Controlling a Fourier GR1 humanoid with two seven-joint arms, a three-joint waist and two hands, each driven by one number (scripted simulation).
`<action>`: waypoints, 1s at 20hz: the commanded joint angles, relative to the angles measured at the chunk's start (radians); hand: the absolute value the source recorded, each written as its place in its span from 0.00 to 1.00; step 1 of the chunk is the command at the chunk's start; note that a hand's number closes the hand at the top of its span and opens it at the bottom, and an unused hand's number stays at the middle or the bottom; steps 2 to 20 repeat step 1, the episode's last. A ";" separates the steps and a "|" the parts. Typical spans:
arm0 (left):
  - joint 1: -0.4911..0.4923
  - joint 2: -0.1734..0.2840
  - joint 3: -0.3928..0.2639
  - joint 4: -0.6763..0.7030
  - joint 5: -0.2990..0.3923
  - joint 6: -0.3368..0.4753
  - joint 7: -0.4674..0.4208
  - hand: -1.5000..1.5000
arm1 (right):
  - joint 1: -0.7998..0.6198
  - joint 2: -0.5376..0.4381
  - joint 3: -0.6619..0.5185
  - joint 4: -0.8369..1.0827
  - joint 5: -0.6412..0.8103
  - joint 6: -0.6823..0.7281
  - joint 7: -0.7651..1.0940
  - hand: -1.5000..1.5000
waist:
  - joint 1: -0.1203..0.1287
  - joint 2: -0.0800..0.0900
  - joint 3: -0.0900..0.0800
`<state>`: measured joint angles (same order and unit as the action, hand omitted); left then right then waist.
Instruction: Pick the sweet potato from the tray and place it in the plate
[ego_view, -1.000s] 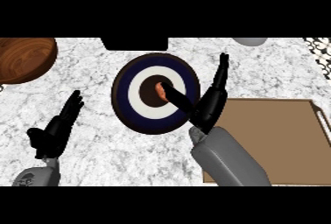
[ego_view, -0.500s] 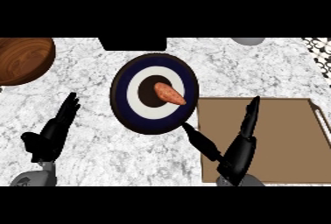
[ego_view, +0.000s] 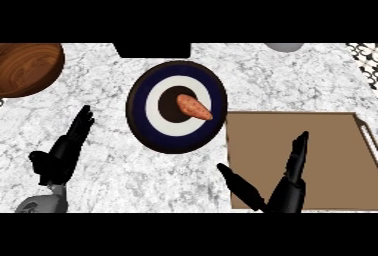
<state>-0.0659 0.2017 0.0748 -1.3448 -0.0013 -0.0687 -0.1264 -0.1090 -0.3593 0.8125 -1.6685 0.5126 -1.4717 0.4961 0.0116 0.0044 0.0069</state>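
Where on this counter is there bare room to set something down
The tray surface is bare beyond the right robot hand. Open marble lies between the left robot hand and the plate, and between plate and wooden bowl. The plate's middle is taken by the sweet potato.

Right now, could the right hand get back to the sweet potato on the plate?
Probably yes. The right hand is open over the tray, the sweet potato lies uncovered on the plate just up and left, and nothing stands between them.
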 joint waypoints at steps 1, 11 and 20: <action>-0.027 0.016 0.022 -0.009 0.032 -0.023 0.048 0.50 | -0.010 0.008 -0.022 0.036 -0.066 -0.027 -0.066 0.00 | 0.002 0.001 0.001; -0.027 0.016 0.022 -0.009 0.032 -0.023 0.048 0.50 | -0.010 0.008 -0.022 0.036 -0.066 -0.027 -0.066 0.00 | 0.002 0.001 0.001; -0.027 0.016 0.022 -0.009 0.032 -0.023 0.048 0.50 | -0.010 0.008 -0.022 0.036 -0.066 -0.027 -0.066 0.00 | 0.002 0.001 0.001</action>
